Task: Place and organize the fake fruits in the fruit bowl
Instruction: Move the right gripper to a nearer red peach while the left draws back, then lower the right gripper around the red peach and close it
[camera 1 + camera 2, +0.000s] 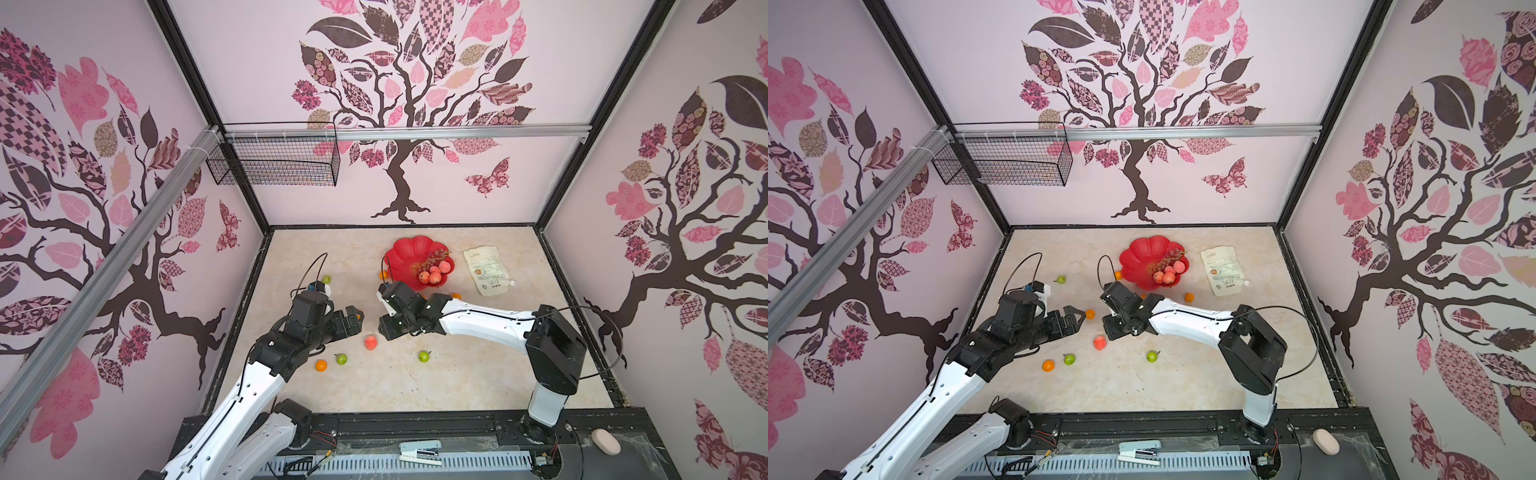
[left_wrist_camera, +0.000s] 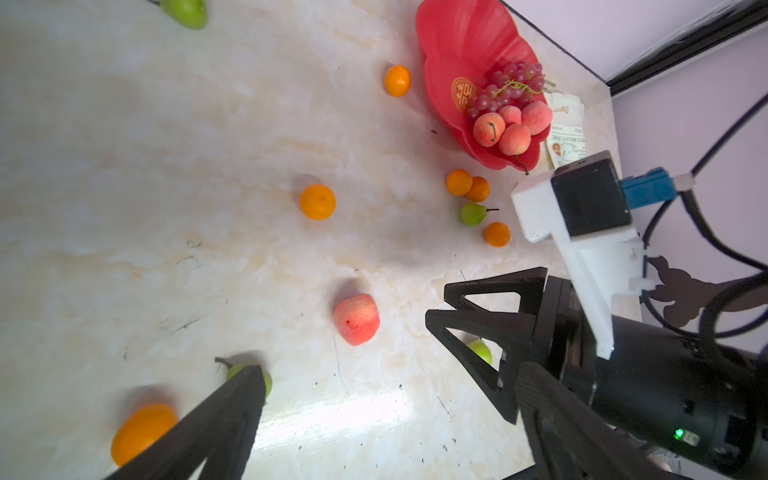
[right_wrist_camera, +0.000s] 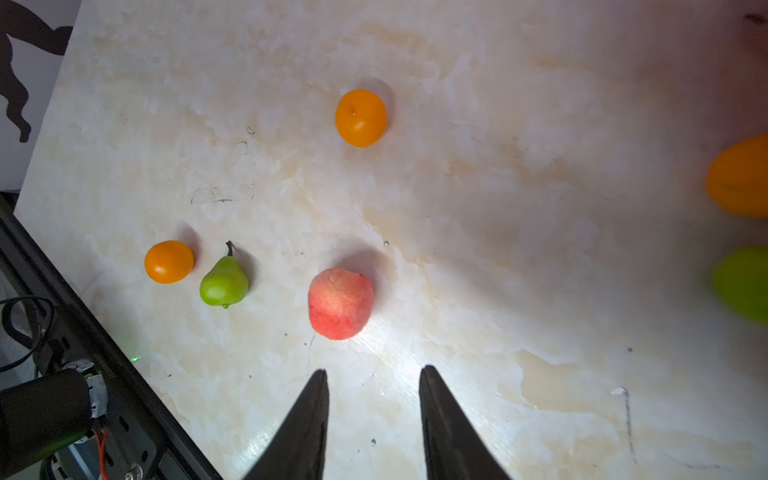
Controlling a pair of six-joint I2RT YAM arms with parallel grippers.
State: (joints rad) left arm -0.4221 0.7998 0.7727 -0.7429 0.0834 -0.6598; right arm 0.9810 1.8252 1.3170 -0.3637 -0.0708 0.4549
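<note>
Both arms wear white shells on the long links and black housings at the joints: the left arm (image 1: 241,403) at the lower left of both top views, the right arm (image 1: 478,322) right of centre. In the left wrist view, at the right edge, the right arm carries a black box camera (image 2: 590,199) in a white bracket (image 2: 536,212) with a blue plug (image 2: 646,189), black cables (image 2: 727,136), black open-framed triangular jaws and a small green light (image 2: 678,434).
</note>
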